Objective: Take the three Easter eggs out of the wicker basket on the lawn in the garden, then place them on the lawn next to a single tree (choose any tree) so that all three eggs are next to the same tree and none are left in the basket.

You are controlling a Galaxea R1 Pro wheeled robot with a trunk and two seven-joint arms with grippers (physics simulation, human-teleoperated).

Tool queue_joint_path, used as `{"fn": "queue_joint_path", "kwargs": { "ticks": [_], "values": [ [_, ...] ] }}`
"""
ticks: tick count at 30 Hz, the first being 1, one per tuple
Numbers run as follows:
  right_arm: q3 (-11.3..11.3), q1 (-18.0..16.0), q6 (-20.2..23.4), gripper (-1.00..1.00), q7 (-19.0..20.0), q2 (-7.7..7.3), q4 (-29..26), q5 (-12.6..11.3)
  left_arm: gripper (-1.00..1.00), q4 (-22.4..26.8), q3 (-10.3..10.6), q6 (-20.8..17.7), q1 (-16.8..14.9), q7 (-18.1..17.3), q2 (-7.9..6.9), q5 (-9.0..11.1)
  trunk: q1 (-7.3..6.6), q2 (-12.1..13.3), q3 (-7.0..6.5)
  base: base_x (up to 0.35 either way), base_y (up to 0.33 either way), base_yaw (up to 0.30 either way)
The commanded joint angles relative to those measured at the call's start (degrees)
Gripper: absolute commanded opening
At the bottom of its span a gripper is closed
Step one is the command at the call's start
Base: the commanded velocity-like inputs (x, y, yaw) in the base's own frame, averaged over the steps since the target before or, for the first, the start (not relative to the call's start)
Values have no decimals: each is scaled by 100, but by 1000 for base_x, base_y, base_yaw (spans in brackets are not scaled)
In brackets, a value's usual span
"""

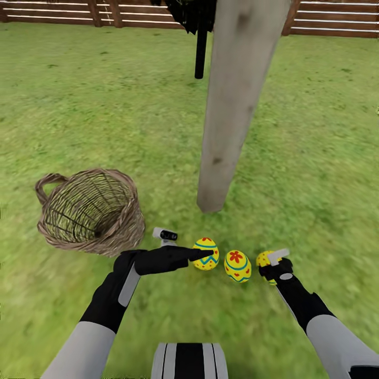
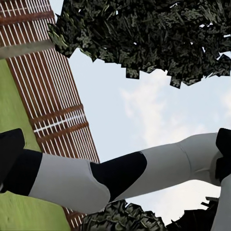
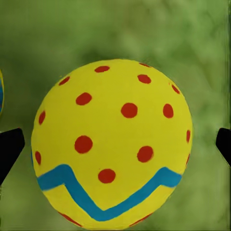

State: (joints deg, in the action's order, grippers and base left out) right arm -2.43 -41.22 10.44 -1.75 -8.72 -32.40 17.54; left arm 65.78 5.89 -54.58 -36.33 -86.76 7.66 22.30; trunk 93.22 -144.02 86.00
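Observation:
Three yellow Easter eggs lie in a row on the lawn [image 1: 105,105] just in front of the pale tree trunk [image 1: 231,105]: one with blue zigzags [image 1: 204,247], one with a red flower [image 1: 237,266], and a red-dotted one [image 1: 263,259]. My right gripper [image 1: 272,267] stands open over the dotted egg [image 3: 113,144], with its fingertips [image 3: 9,149] a little clear of it on both sides. My left gripper [image 1: 208,255] reaches across to the zigzag egg and is open, holding nothing. The wicker basket [image 1: 89,210] stands upright at the left with no eggs in it.
A thin black-trunked tree [image 1: 200,52] stands behind the pale trunk. A reddish slat fence [image 1: 63,13] runs along the far edge. In the left wrist view my right forearm [image 2: 120,173] crosses below dark foliage [image 2: 144,33] and sky.

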Motion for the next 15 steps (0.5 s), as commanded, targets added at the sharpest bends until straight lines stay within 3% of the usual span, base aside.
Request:
{"fn": "queue_joint_path", "kwargs": {
  "ticks": [1, 13, 15],
  "values": [
    [-25, 0, 43, 100, -18, -3, -50, 48, 100, -2, -3, -66, -1, -9, -1, 12, -4, 0, -20, -246, 0, 0],
    [-19, 0, 79, 100, -26, 5, -292, 39, 100, -12, -40, -65, 0, -1, -25, 0, -35, 16, -285, -336, 0, 0],
    [1, 0, 247, 100, -21, 2, -419, 39, 100, -20, -316, -57, 1, 311, -52, -10, -40, 19, -330, -328, 0, 0]
  ]
}}
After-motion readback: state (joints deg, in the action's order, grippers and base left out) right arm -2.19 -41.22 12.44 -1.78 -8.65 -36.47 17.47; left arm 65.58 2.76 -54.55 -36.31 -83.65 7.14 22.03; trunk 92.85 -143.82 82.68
